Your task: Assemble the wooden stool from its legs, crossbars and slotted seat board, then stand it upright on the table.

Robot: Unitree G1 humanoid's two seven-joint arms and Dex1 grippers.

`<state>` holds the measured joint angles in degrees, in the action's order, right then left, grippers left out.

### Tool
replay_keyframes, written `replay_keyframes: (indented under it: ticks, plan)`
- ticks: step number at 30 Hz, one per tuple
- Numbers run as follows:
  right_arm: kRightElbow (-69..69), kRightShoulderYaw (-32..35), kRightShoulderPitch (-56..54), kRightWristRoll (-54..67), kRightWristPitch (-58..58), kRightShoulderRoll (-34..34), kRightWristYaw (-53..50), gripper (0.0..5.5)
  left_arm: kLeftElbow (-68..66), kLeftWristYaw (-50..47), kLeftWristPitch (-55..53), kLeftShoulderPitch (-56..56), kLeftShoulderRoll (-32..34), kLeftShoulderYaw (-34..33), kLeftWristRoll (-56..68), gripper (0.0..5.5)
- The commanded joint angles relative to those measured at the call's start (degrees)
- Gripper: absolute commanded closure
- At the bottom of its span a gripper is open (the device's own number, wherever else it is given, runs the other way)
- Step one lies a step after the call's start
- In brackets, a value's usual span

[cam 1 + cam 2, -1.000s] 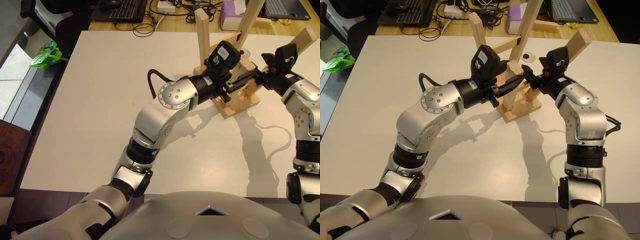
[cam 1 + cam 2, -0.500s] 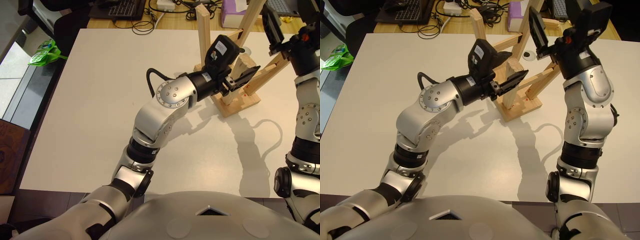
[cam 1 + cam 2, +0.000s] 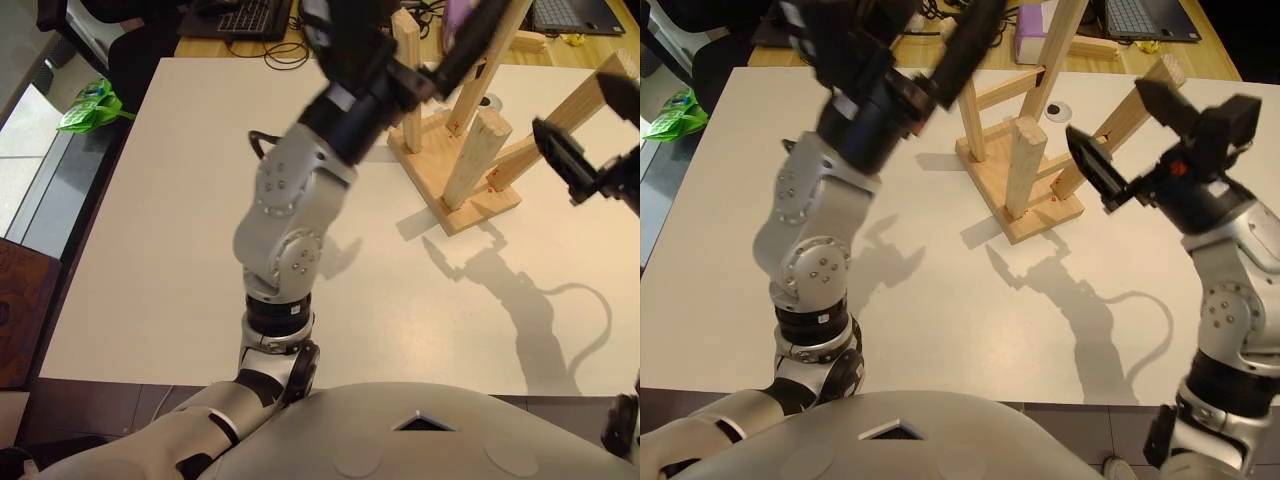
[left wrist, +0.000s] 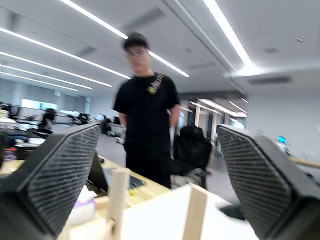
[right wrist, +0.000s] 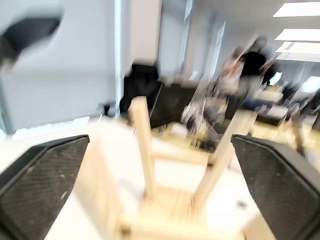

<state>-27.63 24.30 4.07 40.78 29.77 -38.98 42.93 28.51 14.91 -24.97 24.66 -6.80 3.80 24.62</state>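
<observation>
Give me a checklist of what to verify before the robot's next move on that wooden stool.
1. Left gripper open and holding nothing: ok.
2. Right gripper open and holding nothing: ok.
3. Both grippers off the stool: ok. The left is raised above it, the right is beside it.
4. Stool upright: not ok. Its seat board lies on the table with the legs pointing up.
5. Legs and crossbar firmly seated: cannot tell.
6. Bare table beside the stool for turning it over: ok.

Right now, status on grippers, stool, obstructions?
Left gripper, right gripper: jaws open, empty. Stool seat-down on table, legs up. Nothing between grippers and stool.
</observation>
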Motion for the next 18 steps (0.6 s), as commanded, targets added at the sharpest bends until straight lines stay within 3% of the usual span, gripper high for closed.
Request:
replay_keyframes:
  ticks: [1, 5, 10, 18]
  plan:
    - [-1.9, -2.4, 9.4, -4.9, -1.0, -4.4, 5.3, 0.10, 1.6, -3.5, 3.6, 1.9, 1.1, -7.5, 2.3, 1.23]
    - [6.5, -12.3, 10.0, -17.7, -10.4, 3.5, -2.1, 0.10, -0.3, -5.1, 7.5, 2.9, 2.0, -10.7, 2.6, 1.23]
    - [14.4, -21.7, 10.1, -25.4, -17.5, 12.5, -7.3, 0.10, -3.2, -4.8, 9.7, 2.9, 2.6, -10.2, 2.7, 1.23]
    - [28.0, -24.1, 2.9, -35.5, -29.6, 19.8, -18.5, 0.10, -5.6, -4.6, 11.7, 2.9, 2.6, -9.1, 3.1, 1.23]
